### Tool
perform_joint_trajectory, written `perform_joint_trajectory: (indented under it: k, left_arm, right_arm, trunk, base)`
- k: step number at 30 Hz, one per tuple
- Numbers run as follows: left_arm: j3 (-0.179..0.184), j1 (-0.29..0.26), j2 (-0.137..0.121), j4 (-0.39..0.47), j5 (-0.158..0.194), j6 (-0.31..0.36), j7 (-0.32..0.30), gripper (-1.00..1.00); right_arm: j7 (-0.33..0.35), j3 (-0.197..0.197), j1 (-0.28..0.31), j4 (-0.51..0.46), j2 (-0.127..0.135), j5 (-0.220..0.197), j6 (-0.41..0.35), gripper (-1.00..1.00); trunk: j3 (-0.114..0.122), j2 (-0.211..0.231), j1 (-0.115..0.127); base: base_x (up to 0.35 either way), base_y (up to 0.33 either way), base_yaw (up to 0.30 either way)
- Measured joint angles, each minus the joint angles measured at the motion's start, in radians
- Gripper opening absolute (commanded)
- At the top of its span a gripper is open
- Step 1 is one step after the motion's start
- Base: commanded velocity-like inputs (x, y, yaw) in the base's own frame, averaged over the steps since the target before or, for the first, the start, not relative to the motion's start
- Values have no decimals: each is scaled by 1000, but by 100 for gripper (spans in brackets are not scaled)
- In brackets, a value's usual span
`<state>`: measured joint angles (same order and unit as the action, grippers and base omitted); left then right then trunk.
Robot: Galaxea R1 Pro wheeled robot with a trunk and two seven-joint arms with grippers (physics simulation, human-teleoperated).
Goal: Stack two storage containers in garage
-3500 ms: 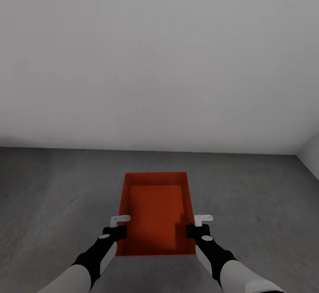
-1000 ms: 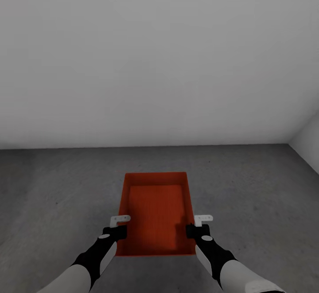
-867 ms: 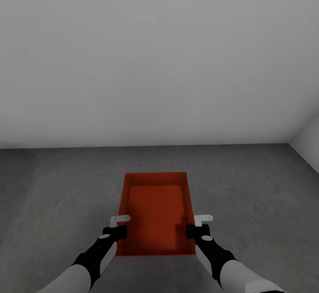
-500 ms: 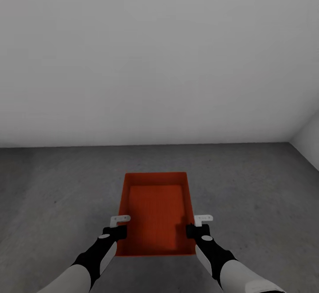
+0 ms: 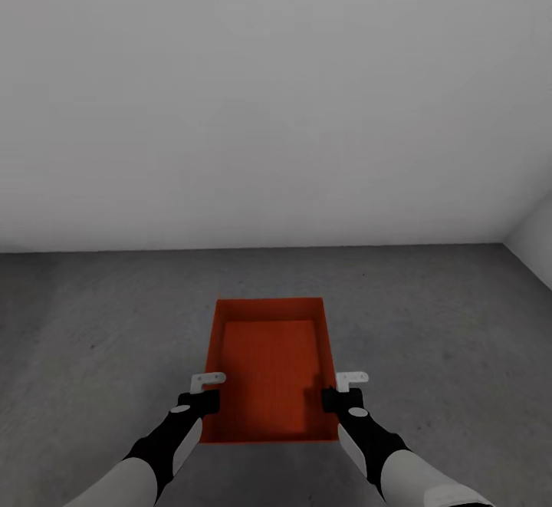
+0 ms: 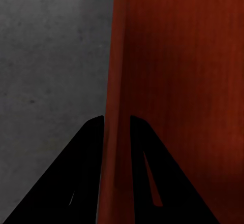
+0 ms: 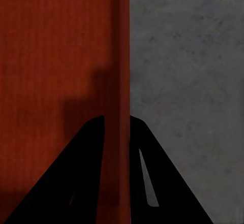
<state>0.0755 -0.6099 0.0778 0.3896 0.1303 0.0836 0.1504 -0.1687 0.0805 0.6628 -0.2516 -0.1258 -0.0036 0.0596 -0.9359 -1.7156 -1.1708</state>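
One orange-red storage container [image 5: 270,369], lidless with a ribbed bottom, hangs in front of me over the garage's grey concrete floor [image 5: 100,353]. My left gripper [image 5: 205,400] is shut on its left long wall near the near corner, and my right gripper [image 5: 336,398] is shut on the right long wall opposite. In the left wrist view the black fingers of the left gripper [image 6: 117,120] pinch the container's wall [image 6: 116,71] from both sides. The right wrist view shows the right gripper [image 7: 117,118] clamped the same way on the container's other wall [image 7: 121,56].
A plain white-grey wall [image 5: 276,108] rises ahead where the floor ends. A second wall [image 5: 537,250] meets it at the far right corner. Bare concrete lies on both sides of the container and beyond it.
The whole view has shifted: the wall's base line has levelled and risen a little and the right corner has moved, so the camera moved. Container and grippers hold the same pose.
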Motion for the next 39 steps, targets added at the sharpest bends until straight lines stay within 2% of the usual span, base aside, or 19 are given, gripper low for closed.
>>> perform_joint_trajectory:
  k: [26,39]
  left_arm:
    - [-2,0,1,0,-2,4,0,-100]
    - [-2,0,0,3,-2,4,0,-100]
  right_arm:
    - [1,-1,0,0,1,0,-4,-100]
    - [1,-1,1,-1,0,1,-3,-100]
  trunk:
    - [-82,-182,-100]
    - [-130,-273,-150]
  base:
    - [0,0,0]
    - [0,0,0]
